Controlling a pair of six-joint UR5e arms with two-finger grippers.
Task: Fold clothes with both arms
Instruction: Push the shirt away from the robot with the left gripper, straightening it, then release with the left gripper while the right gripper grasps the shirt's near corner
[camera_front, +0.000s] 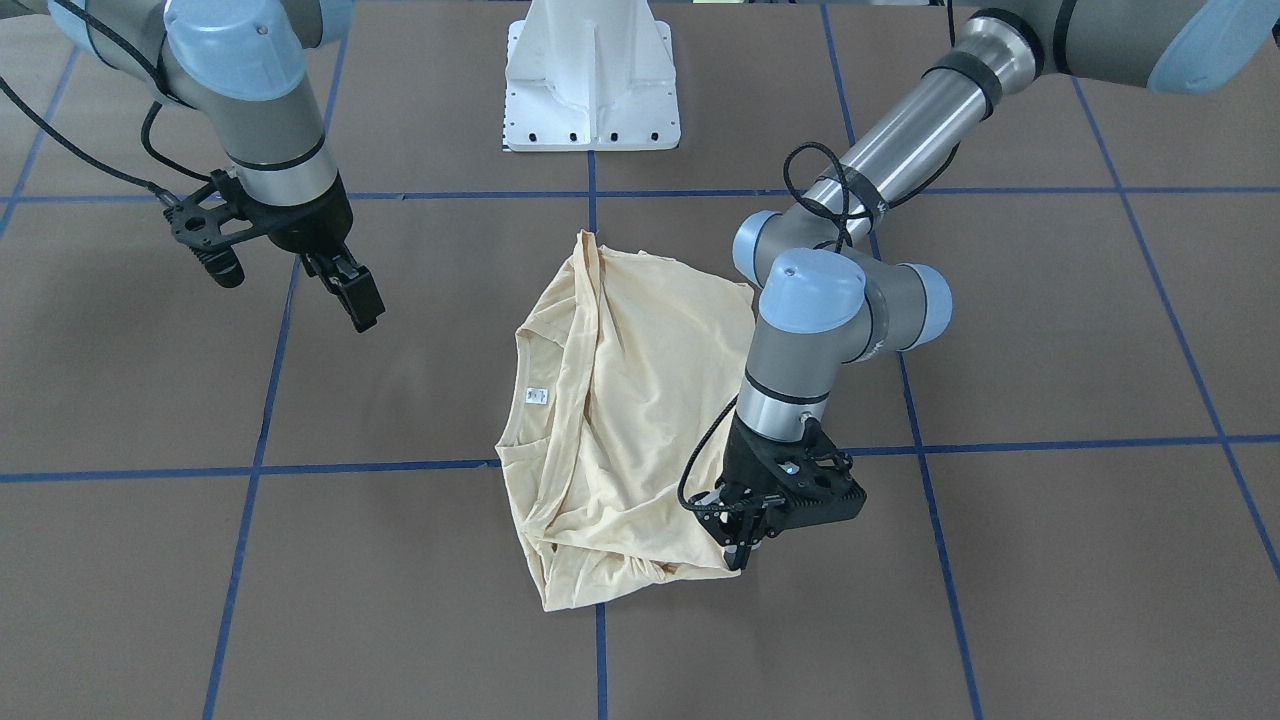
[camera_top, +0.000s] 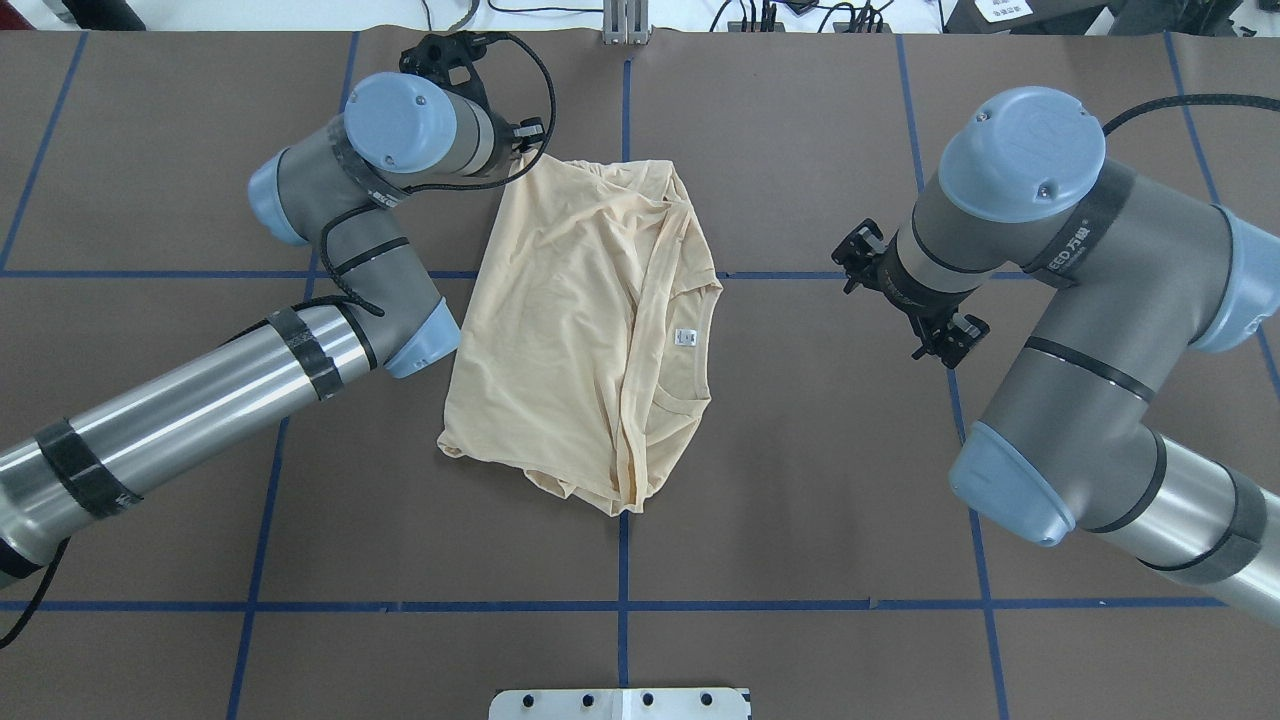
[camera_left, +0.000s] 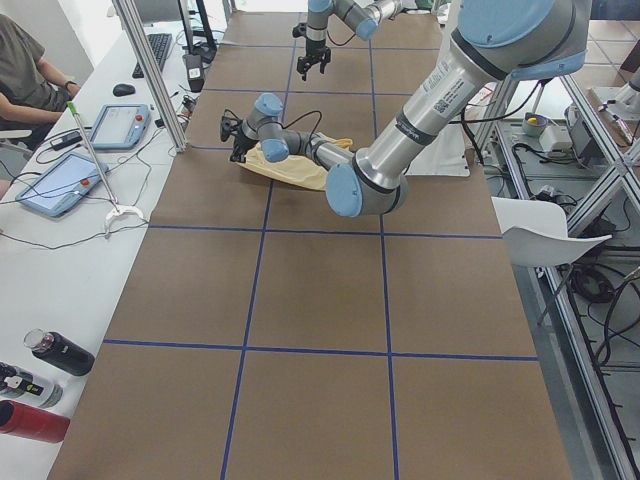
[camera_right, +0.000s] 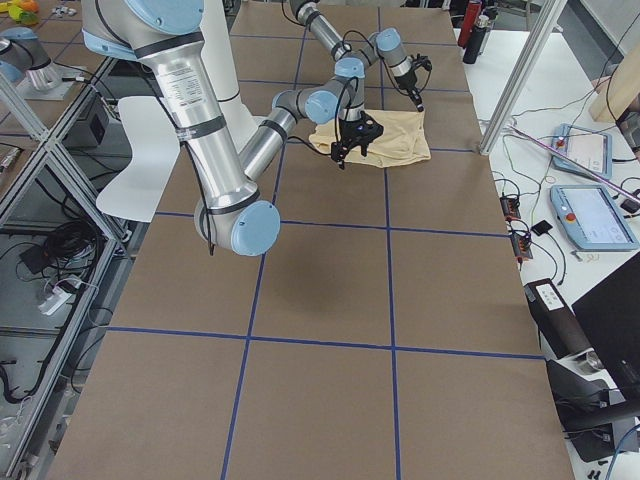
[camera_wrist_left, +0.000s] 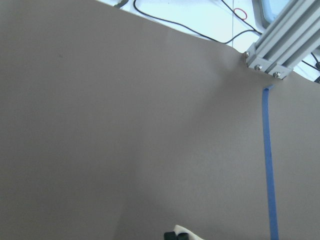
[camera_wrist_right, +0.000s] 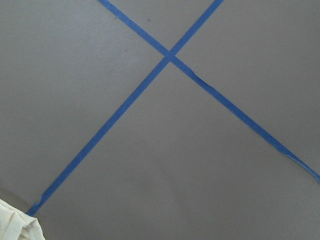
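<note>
The pale cream-yellow shirt (camera_front: 620, 420) lies crumpled and partly folded at the table's middle, its white neck label (camera_top: 685, 338) facing up. My left gripper (camera_front: 744, 552) is low at the shirt's far corner on my left side and shut on the cloth there. In the left wrist view only a scrap of that cloth (camera_wrist_left: 187, 234) shows at the bottom edge. My right gripper (camera_front: 362, 305) hangs above bare table to the right of the shirt (camera_top: 570, 320). It is open, holds nothing and is clear of the fabric. A shirt edge (camera_wrist_right: 17, 225) shows in a corner of the right wrist view.
The white pedestal base (camera_front: 592, 80) stands at the robot's side of the table. Blue tape lines (camera_top: 622, 560) grid the brown surface. Beyond the far edge are an aluminium post (camera_wrist_left: 285, 45), tablets (camera_left: 60, 185), bottles (camera_left: 60, 355) and a seated person (camera_left: 25, 60).
</note>
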